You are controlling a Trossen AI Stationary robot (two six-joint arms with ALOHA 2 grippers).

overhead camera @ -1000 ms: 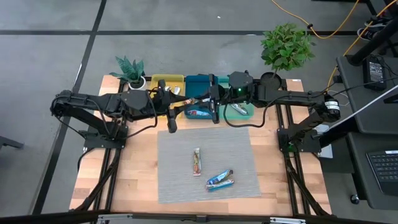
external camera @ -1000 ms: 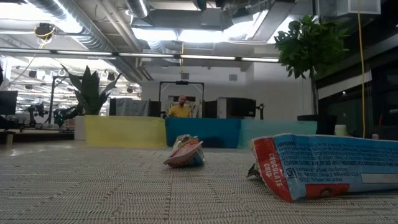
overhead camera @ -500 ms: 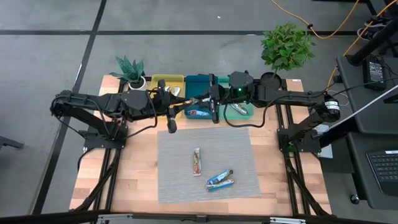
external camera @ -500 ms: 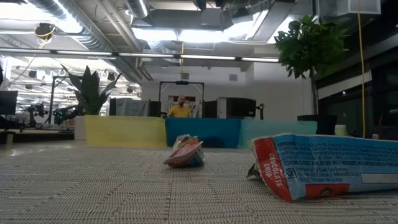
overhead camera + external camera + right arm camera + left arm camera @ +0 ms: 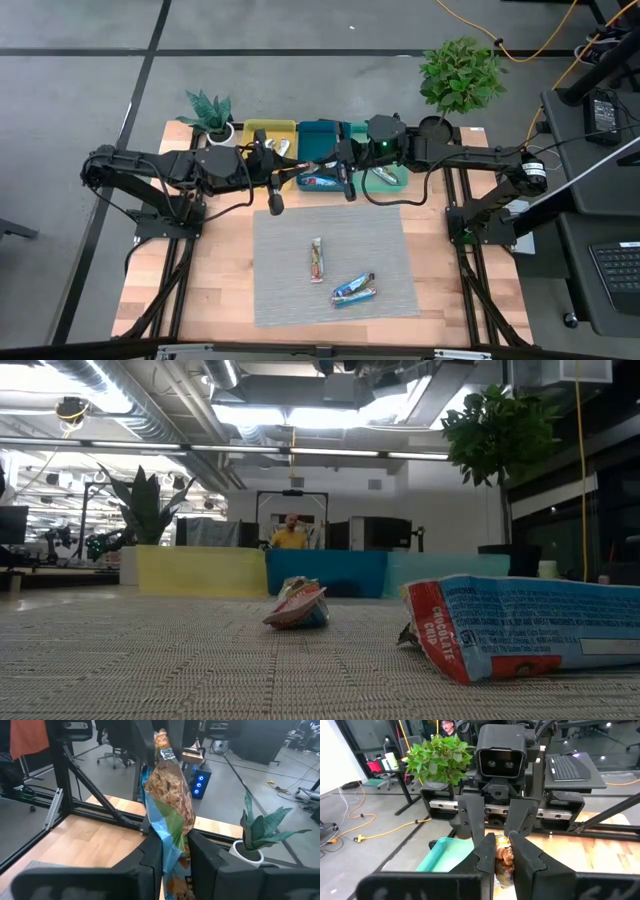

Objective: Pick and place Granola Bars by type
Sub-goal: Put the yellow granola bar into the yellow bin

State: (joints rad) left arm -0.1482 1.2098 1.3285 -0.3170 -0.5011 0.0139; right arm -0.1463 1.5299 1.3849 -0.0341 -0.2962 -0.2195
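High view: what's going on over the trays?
A handover in mid-air, it seems. The left gripper and right gripper both appear closed on one multicoloured granola bar, held above the blue tray. A red-orange bar and two blue bars lie unsorted on the grey mat.

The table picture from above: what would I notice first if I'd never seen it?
Two dark arms meet over the row of trays at the table's far edge, the left gripper and the right gripper both pinching one crinkly multicoloured granola bar in mid-air. Nearer, on the grey woven mat, lie a slim red-orange wrapped bar and two bright blue wrapped bars.
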